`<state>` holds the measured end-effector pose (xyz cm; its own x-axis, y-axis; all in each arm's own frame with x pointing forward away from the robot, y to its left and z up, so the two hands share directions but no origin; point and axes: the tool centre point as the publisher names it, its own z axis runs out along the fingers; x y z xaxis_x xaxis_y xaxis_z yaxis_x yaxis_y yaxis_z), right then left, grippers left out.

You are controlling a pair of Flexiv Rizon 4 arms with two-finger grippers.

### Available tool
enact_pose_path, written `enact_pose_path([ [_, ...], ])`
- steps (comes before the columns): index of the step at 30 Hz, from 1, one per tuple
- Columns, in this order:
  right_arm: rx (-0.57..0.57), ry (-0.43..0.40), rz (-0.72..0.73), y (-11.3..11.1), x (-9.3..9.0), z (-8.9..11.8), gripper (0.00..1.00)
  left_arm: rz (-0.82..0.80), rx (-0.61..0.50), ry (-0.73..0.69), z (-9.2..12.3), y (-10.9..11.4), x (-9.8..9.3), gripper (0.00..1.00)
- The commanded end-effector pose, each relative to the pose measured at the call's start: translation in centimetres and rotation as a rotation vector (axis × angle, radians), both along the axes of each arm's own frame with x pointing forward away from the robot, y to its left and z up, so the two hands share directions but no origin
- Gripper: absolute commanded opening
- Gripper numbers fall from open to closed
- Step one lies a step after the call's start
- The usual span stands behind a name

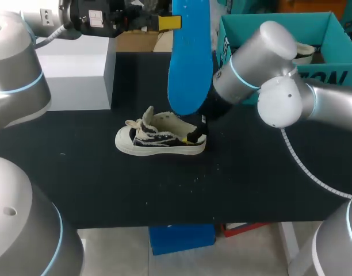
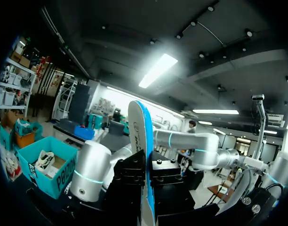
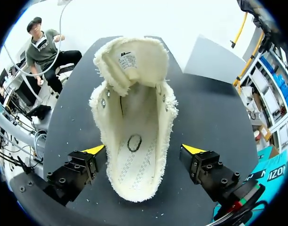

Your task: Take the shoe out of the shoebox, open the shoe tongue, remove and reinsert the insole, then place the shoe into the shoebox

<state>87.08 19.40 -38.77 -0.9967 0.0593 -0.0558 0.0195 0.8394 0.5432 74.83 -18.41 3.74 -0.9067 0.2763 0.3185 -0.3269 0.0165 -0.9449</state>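
Note:
A small black-and-white sneaker [image 1: 159, 138] stands on the black table [image 1: 107, 190], toe to the left, its fleecy tongue [image 3: 130, 61] folded open. My right gripper [image 3: 144, 150] is open over the heel, one yellow fingertip [image 3: 94, 149] on each side of the heel, apart from it. The inside of the shoe [image 3: 134, 141] shows bare lining. The blue insole [image 1: 190, 57] hangs upright above the shoe, with my left gripper [image 1: 179, 22] shut on its upper end. In the left wrist view the insole [image 2: 141, 150] stands edge-on between the black fingers [image 2: 130, 188].
The teal shoebox [image 1: 279, 29] stands at the back right behind my right arm, with another white shoe [image 1: 305, 53] inside. A white block [image 1: 78, 69] sits at the back left. Bare black table lies in front of the sneaker.

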Motion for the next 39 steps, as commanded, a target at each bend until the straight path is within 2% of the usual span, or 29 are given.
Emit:
enact_pose_path([
  [1,0.261,-0.021,0.019,-0.1,-0.2,-0.7,1.0,0.003,0.002,0.0,0.0,-0.1,0.0,0.0],
  [14,0.331,-0.011,0.052,0.3,-0.6,-0.9,1.0,0.003,0.002,0.0,0.0,-0.1,0.0,0.0],
  [39,0.366,0.033,0.053,0.6,-1.4,-2.0,1.0,0.003,0.002,0.0,0.0,-0.1,0.0,0.0],
])
